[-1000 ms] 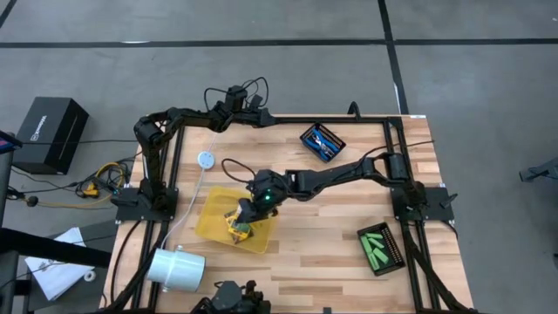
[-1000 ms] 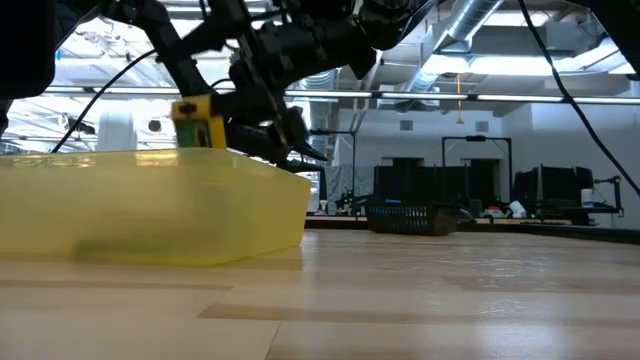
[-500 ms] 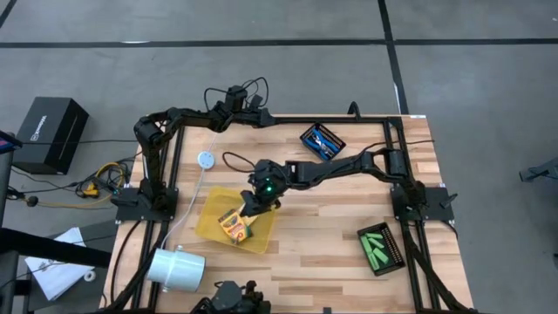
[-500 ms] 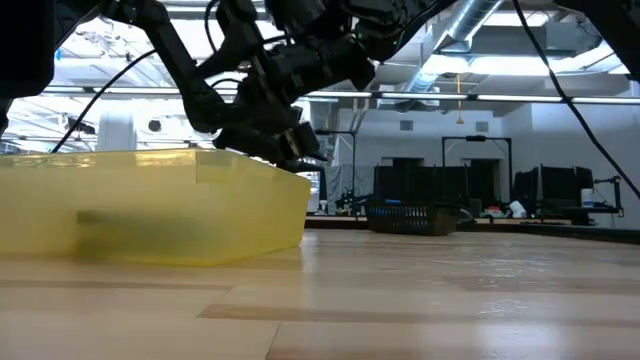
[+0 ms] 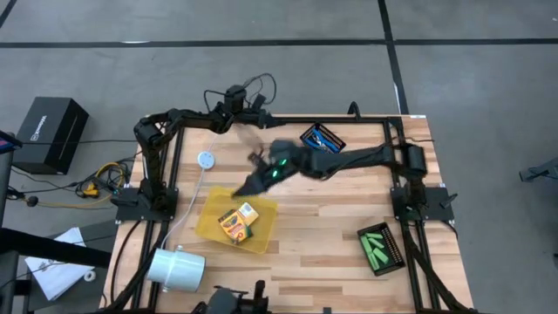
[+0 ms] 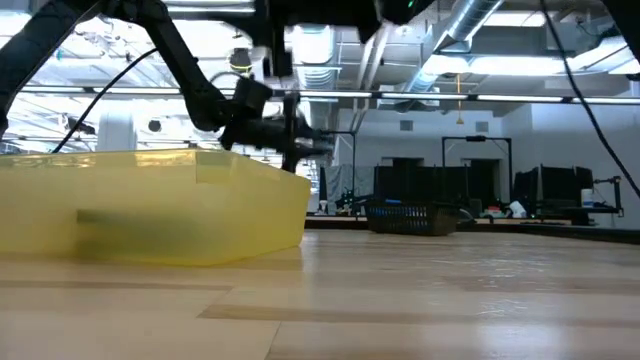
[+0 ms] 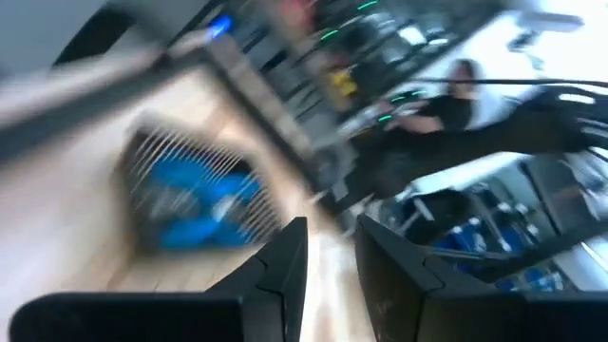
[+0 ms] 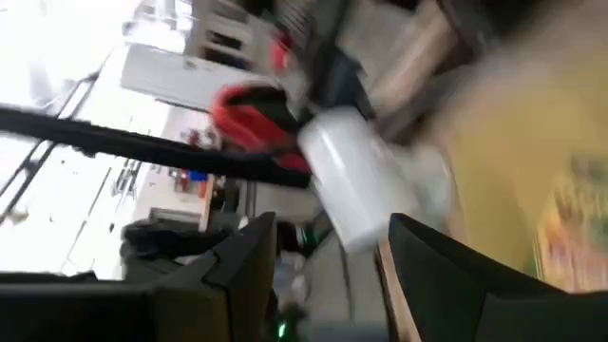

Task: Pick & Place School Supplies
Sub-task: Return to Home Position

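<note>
No legible txt anywhere. Black box (image 5: 51,131) on floor, 9 o'clock off the bench (image 5: 323,218): white logo + wording, too small to read. Crayon pack (image 5: 236,221) print unreadable.

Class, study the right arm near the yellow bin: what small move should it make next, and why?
Probably draw the right tool back toward its base: it is open and empty, while the yellow-and-green cardboard crayon box lies flat inside the translucent yellow plastic bin, apart from it.

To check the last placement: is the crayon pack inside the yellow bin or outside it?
Inside: the crayon pack lies flat within the yellow bin.
</note>
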